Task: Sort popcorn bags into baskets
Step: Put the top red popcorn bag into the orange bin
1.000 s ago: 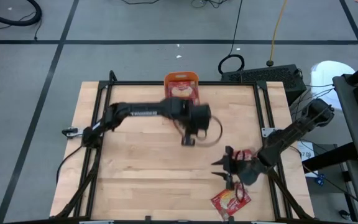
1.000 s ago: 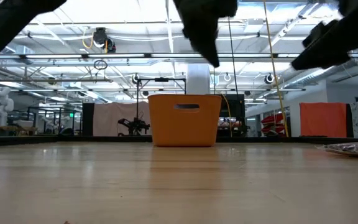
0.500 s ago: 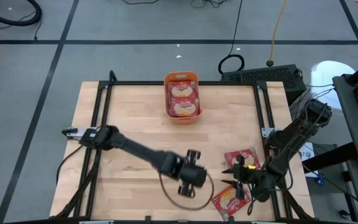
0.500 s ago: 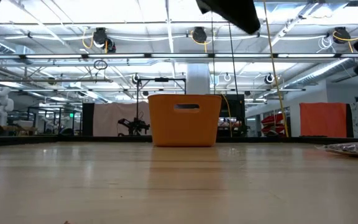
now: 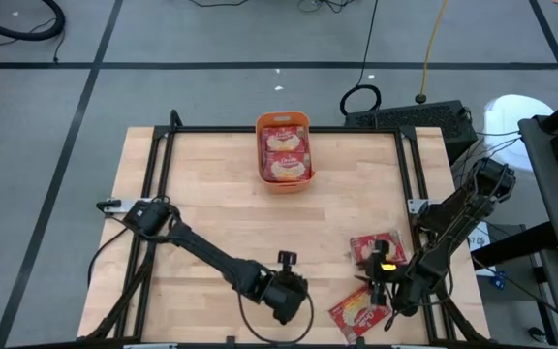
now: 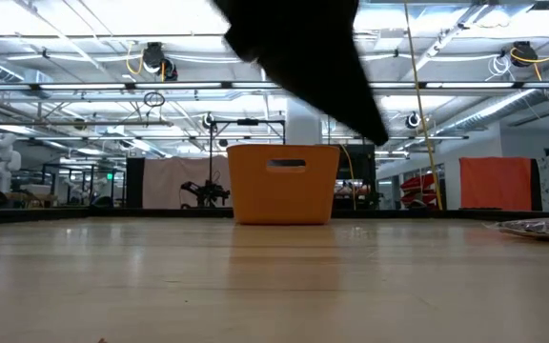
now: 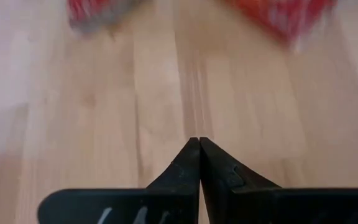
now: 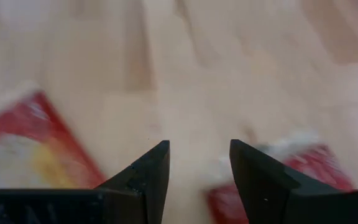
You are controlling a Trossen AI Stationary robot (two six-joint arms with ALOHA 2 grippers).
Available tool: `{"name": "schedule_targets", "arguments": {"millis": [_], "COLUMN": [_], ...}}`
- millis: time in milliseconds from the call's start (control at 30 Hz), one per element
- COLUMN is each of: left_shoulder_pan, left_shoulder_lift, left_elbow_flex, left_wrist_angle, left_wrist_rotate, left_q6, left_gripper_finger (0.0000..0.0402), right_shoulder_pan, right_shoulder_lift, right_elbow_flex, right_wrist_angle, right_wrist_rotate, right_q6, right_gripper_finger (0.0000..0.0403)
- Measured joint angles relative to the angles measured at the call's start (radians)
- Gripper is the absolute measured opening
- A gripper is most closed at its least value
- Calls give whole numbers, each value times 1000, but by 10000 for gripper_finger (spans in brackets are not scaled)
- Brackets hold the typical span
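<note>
The orange basket (image 5: pixel 284 153) stood at the far edge of the wooden table (image 5: pixel 211 213), and two popcorn bags (image 5: pixel 285 155) lay in it label-up, filling it end to end. In the low view only the basket's front wall (image 6: pixel 283 183) showed, so its contents were hidden there.

Two more bags lay near the front right corner: one (image 5: pixel 374 248) flat on the wood, the other (image 5: pixel 356 312) at the front edge, partly covered by the right arm. In the low view only a thin sliver of a packet (image 6: pixel 541 227) was visible at the right border.

The left gripper (image 5: pixel 286 259) hung over the front middle of the table, its fingers (image 7: pixel 199 163) pressed together and empty; blurred red packets were cut off at the edge of its wrist picture.

The right gripper (image 5: pixel 368 287) hovered between the two loose bags, fingers (image 8: pixel 157 163) parted with bare wood between them, gripping nothing. The bags beside them were too blurred to read.
</note>
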Motion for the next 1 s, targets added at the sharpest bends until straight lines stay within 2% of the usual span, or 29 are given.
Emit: {"name": "schedule_targets", "arguments": {"millis": [133, 333, 500, 600, 700, 833, 1000], "left_shoulder_pan": [-4, -2, 2, 2, 6, 13, 28], "left_shoulder_lift": [-60, -207, -273, -285, -281, -283, -282], "left_elbow_flex": [-116, -371, -529, -582, -611, -615, -615], "left_wrist_angle": [212, 612, 807, 869, 901, 923, 966], "left_wrist_rotate": [-29, -17, -4, -1, 0, 2, 43], "left_q6": [43, 119, 134, 133, 108, 68, 66], "left_gripper_finger": [6, 17, 7, 6, 16, 32, 46], "right_shoulder_pan": [-1, 4, 12, 12, 12, 12, 10], "right_shoulder_lift": [0, 0, 0, 0, 0, 0, 0], "right_elbow_flex": [-1, -1, -1, -19, -52, -104, -159], "right_wrist_angle": [-110, -170, -250, -242, -144, -20, 7], "right_wrist_rotate": [-3, -3, -38, -82, -90, -93, -76], "right_q6": [15, -20, -36, -11, -22, -61, -69], "right_gripper_finger": [160, 160, 160, 160, 167, 184, 194]}}
